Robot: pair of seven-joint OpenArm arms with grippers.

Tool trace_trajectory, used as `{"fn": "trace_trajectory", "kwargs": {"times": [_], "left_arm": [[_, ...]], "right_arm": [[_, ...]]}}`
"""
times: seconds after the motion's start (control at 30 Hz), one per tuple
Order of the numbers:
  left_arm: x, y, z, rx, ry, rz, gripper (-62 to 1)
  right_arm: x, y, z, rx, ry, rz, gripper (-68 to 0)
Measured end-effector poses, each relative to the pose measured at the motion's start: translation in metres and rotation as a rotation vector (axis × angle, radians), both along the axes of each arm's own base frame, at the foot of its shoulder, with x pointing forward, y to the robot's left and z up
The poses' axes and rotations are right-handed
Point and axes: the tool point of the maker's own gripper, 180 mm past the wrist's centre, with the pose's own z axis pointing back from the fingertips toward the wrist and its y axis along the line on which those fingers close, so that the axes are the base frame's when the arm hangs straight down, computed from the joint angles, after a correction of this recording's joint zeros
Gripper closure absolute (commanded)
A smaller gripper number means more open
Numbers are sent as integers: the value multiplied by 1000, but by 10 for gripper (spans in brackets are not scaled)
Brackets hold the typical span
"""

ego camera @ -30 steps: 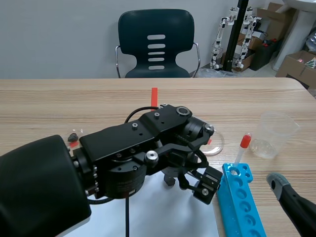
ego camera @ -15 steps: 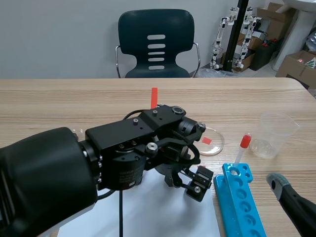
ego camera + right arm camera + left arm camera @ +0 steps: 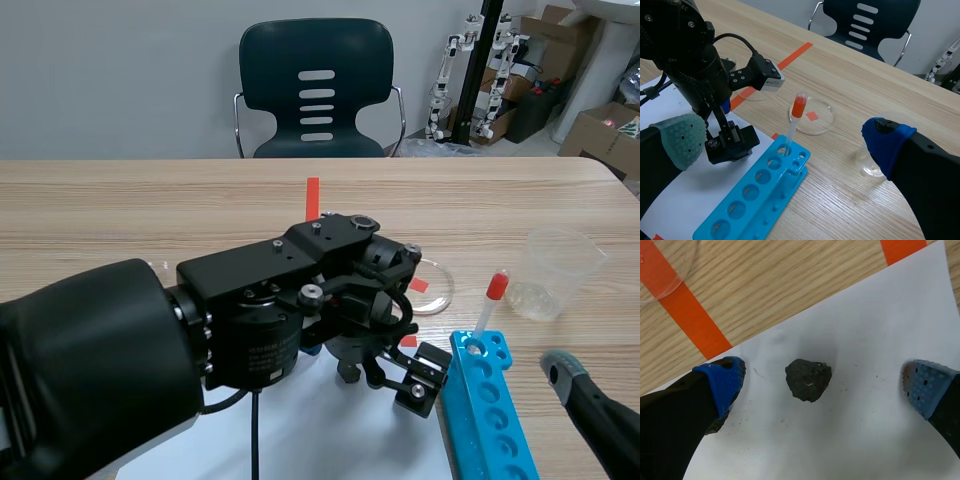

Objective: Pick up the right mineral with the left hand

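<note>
second dark lump on paper near mineral, rack alongside

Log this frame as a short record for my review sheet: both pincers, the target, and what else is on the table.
left pincer: open, fingers either side of the mineral, not touching it
mineral: dark lump lying on white paper
right pincer: open, empty, to the right of the blue tube rack
rack contents: one dropper with a red bulb
also on table: second dark lump, petri dish, clear plastic cup
grasp: not yet made
</note>
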Motion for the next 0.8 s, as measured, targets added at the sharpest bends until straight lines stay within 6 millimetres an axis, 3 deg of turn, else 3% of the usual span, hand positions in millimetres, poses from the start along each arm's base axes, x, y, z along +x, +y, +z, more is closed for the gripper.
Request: {"fn": "trace_trajectory", "kwargs": {"times": [0.2, 0.37, 0.8], "left_arm": [[0, 0, 0, 1, 0, 0, -617], [0, 0, 0, 1, -1, 0, -429], [-3, 3, -1, 14, 17, 0, -211]], "right_arm": [[0, 0, 0, 0, 0, 0, -679], [0, 0, 0, 0, 0, 0, -679], [0, 0, 0, 0, 0, 0, -679]]}}
